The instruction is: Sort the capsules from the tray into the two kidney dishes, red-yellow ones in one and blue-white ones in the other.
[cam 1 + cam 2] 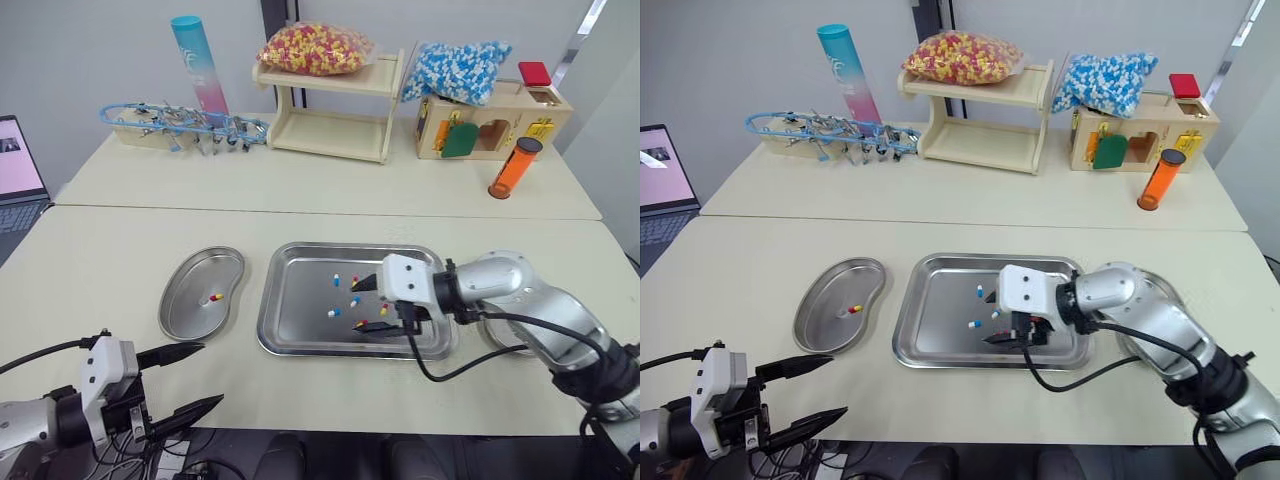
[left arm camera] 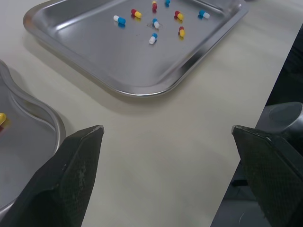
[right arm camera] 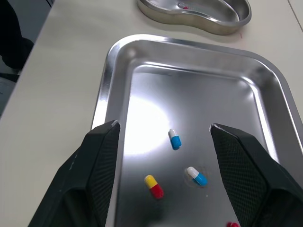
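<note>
**Both grippers open, the right one over the tray's capsules**

The steel tray (image 1: 300, 310) lies near the middle of the front table and serves as the reference for all positions. Scattered on its floor, around the middle, are loose capsules of both kinds, among them a blue-white capsule (image 3: 174, 139) and a red-yellow capsule (image 3: 153, 186).

The right gripper (image 1: 364, 304) hovers above the tray. Its two black fingers (image 3: 99, 161) are spread wide and grasp nothing. In the right wrist view several capsules lie on the tray floor between them.

The left kidney dish (image 1: 190, 310) sits just beside the tray on the robot's left, apart from its rim. It holds a single dish capsule (image 1: 214, 297), red and yellow.

The left gripper (image 1: 208, 374) hovers nearer the robot than the tray and to its left, by the table's front edge. It is likewise released, fingers parted and empty.

Beyond the tray, on the rear table, a wooden shelf (image 1: 330, 125) carries a bag of red-yellow capsules (image 1: 315, 48). A bag of blue-white capsules (image 1: 455, 70) rests beside it.
</note>
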Robot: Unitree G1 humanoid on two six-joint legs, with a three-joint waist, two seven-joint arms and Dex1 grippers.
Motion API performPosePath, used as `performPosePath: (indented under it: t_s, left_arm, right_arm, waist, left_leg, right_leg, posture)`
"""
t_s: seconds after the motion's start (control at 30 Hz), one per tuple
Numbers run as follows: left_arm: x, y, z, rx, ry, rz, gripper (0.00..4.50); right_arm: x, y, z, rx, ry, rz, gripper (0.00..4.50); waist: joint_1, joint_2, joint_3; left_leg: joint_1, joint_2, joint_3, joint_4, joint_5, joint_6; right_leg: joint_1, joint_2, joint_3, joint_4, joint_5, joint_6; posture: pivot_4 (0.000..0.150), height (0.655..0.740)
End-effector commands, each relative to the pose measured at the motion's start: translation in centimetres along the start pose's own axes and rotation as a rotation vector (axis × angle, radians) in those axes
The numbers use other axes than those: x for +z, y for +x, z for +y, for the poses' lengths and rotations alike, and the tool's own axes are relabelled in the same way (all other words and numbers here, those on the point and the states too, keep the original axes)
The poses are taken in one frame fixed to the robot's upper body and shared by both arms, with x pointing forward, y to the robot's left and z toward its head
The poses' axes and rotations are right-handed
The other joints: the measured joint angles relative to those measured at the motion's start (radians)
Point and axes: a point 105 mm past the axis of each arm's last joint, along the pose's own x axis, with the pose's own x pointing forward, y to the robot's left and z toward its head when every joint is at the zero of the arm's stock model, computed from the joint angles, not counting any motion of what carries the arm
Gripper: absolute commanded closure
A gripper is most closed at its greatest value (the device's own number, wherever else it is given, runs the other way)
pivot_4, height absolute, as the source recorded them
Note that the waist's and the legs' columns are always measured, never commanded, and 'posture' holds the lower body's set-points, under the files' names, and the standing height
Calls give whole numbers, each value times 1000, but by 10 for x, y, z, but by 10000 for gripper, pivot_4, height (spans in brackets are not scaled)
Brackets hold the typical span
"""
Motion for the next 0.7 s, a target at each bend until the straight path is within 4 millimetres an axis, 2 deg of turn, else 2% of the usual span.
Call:
performPosePath:
  t_s: [0.03,0.37,0.7]
  left_arm:
    - [12,4,-5,-32,33,-19,0]
    - [25,15,-6,-59,61,-19,0]
    - [41,27,-9,-68,70,-24,0]
  right_arm:
    - [3,5,-5,-2,-55,25,13045]
    - [-2,38,-7,18,-35,46,13045]
    - [-12,57,-10,33,16,73,13045]
  waist:
    - [0,0,0]
    - [-2,0,0]
    - [-5,0,0]
  left_leg:
    - [0,0,0,0,0,0]
    - [0,0,0,0,0,0]
    - [0,0,-1,0,0,0]
  right_leg:
    - [0,0,0,0,0,0]
    - [-1,0,0,0,0,0]
    - [-1,1,1,1,0,0]
  posture:
    - [1500,7400]
    - [1500,7400]
    - [1500,7400]
